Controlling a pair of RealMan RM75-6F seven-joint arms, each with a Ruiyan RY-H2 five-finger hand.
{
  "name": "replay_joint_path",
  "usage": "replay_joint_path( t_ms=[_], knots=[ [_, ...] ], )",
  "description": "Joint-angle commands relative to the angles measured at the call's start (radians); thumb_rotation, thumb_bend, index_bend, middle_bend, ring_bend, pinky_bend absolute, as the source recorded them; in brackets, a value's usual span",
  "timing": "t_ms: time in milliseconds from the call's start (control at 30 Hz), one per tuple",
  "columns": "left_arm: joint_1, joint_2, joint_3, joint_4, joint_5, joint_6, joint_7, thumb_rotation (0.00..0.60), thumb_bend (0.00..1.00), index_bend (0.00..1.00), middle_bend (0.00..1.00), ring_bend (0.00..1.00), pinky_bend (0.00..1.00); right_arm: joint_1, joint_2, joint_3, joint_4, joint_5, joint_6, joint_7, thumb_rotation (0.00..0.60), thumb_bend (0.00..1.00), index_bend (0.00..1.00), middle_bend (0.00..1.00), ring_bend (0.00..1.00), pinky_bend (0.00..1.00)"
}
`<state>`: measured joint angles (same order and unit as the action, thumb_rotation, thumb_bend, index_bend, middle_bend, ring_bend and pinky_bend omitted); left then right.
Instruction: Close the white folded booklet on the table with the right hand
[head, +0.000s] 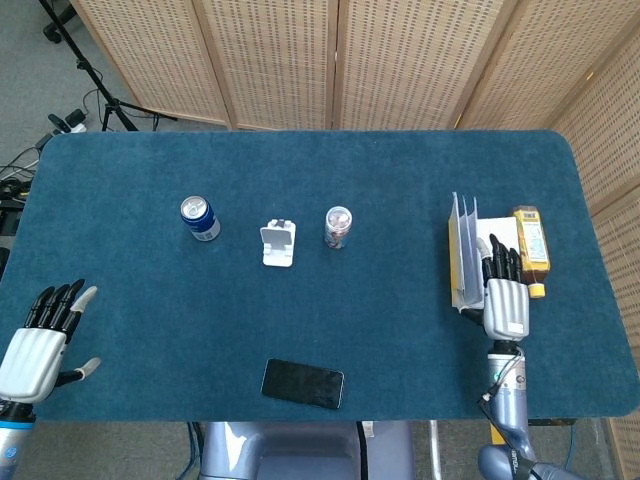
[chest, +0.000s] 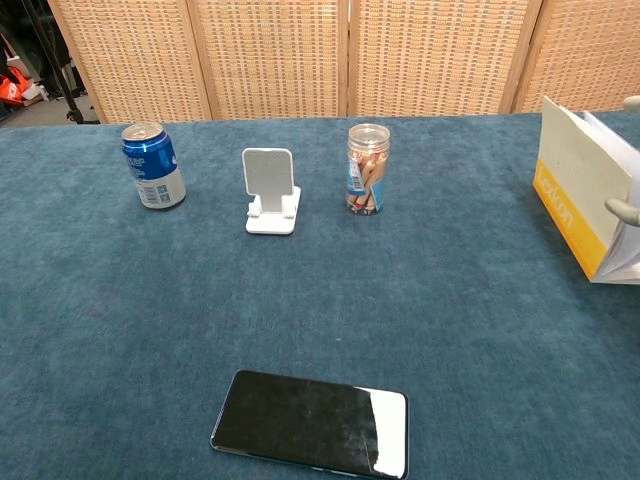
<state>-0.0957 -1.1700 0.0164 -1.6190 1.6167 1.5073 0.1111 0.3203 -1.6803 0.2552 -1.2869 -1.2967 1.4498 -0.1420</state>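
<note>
Left robot hand (head: 35, 350) at the near left corner of the tabletop (head: 300, 320), fingers spread, holding nothing. Phone (chest: 312, 422) lies flat near the front edge. Right robot hand (head: 505, 300) sits at the booklet (head: 462, 255), fingers extended along the pages; whether the thumb pinches the cover, cannot tell. Booklet's left leaf stands roughly upright, halfway over. Judgement: carry the leaf on rightward and press flat with the palm, stopping short of the bottle (head: 528, 245) just beyond.
</note>
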Motion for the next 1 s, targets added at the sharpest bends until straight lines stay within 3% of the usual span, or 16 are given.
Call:
replay_joint_path(
  t_ms=[33,400,767,833,1000],
  knots=[
    [0.000,0.000,-0.001,0.001,0.000,0.001,-0.001,0.600,0.00,0.00,0.00,0.00,0.00,-0.014,0.022,0.002,-0.027,0.006,0.012,-0.020,0.600,0.37,0.00,0.00,0.00,0.00],
    [0.003,-0.001,-0.010,0.009,-0.011,0.009,-0.005,0.600,0.00,0.00,0.00,0.00,0.00,-0.059,0.108,-0.013,-0.089,-0.032,0.074,-0.037,0.600,0.39,0.00,0.00,0.00,0.00],
    [0.004,-0.005,-0.008,0.007,-0.009,0.010,0.008,0.600,0.00,0.00,0.00,0.00,0.00,-0.092,0.178,-0.023,-0.077,-0.003,0.034,0.020,0.600,0.36,0.00,0.00,0.00,0.00],
    [0.004,-0.005,-0.010,0.008,-0.011,0.010,0.008,0.600,0.00,0.00,0.00,0.00,0.00,-0.099,0.187,-0.034,-0.073,-0.017,0.036,0.040,0.600,0.36,0.00,0.00,0.00,0.00],
    [0.003,-0.005,-0.012,0.013,-0.016,0.006,0.006,0.600,0.00,0.00,0.00,0.00,0.00,-0.127,0.259,-0.121,-0.063,-0.144,0.060,0.100,0.600,0.36,0.00,0.00,0.00,0.00]
  ],
)
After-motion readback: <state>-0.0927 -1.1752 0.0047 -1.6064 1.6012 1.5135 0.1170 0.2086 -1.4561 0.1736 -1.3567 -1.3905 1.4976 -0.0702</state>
